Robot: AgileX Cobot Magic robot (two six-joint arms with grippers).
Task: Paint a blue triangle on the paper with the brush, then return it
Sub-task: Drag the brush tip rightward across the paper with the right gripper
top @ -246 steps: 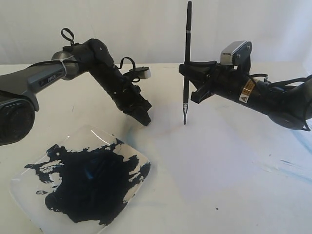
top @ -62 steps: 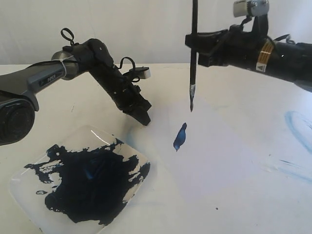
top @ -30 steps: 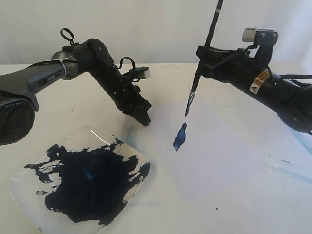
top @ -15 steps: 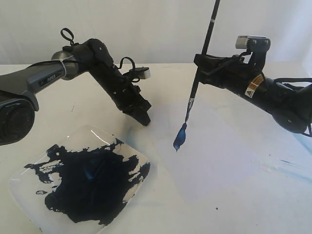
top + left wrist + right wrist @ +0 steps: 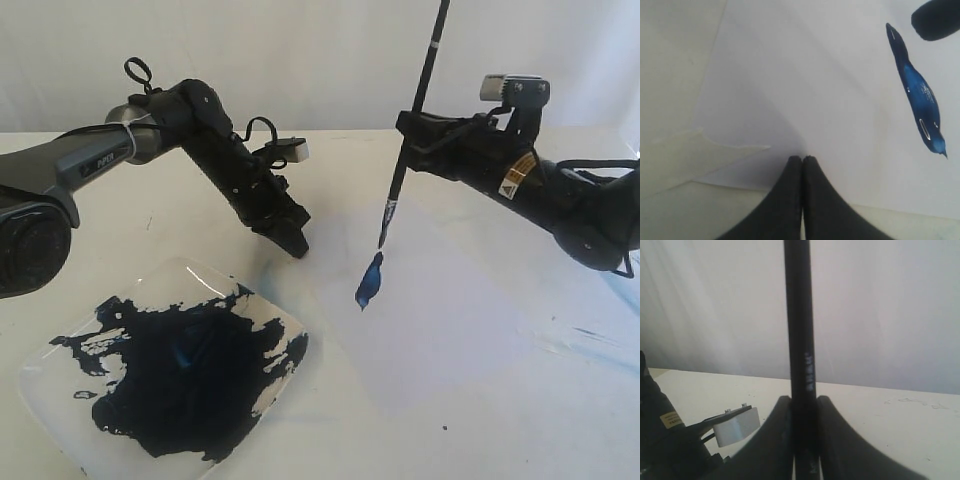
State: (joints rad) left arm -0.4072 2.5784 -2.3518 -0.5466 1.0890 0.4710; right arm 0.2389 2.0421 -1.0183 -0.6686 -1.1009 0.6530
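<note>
The brush (image 5: 412, 118) is long and black, and it leans slightly with its bristles down. My right gripper (image 5: 406, 128) is shut on its handle, as the right wrist view shows (image 5: 802, 401). The bristle tip (image 5: 381, 240) hangs just above the upper end of the blue triangle (image 5: 369, 281), a small, elongated mid-blue mark pointed at one end (image 5: 918, 100). That mark lies on the paper (image 5: 470, 320), a pale sheet. My left gripper (image 5: 298, 247) is shut, and its tips (image 5: 802, 160) hover over the paper near its edge.
A clear square plate (image 5: 45, 365) at the front left holds a big dark navy paint puddle (image 5: 180, 370). Faint light-blue smears (image 5: 600, 340) mark the table at the far right. A white wall stands behind the table.
The blue mark was not there in the earliest frame. In the last second my right gripper lowered the brush tip to the mark's upper end, then raised it slightly. The left arm stayed still.
</note>
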